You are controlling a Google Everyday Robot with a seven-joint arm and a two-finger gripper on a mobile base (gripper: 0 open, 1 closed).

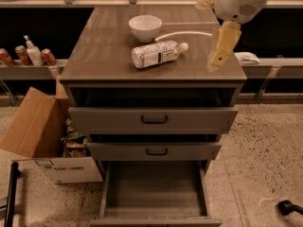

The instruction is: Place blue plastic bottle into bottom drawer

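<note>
Gripper point(221, 45) hangs in the upper right of the frame, over the right edge of the cabinet top point(102, 56), well apart from anything it could hold; it carries nothing, and I cannot tell whether it is open or closed. Blue plastic bottle point(158, 53) lies on its side near the middle of the cabinet top, cap toward the right and slightly up-frame, untouched. White bowl point(145, 26) sits just beyond it, and a thin streak of reflected light curves past the cap end. Bottom drawer point(154, 190) is pulled well out at the lower centre of the frame, its inside bare.

Likely trouble: the bottle is round and lying flat, so a glancing approach from the right could roll it toward the bowl or the near edge. A grasp taken by the cap end may tilt the bottle in the grip. Thin plastic may squash or slip under a hard pinch. The top drawer point(154, 118) and middle drawer point(154, 151) both stand out partway, overhanging the rear of the bottom one; a descent too close to the cabinet risks striking their fronts, so the release probably belongs toward the drawer's front.
</note>
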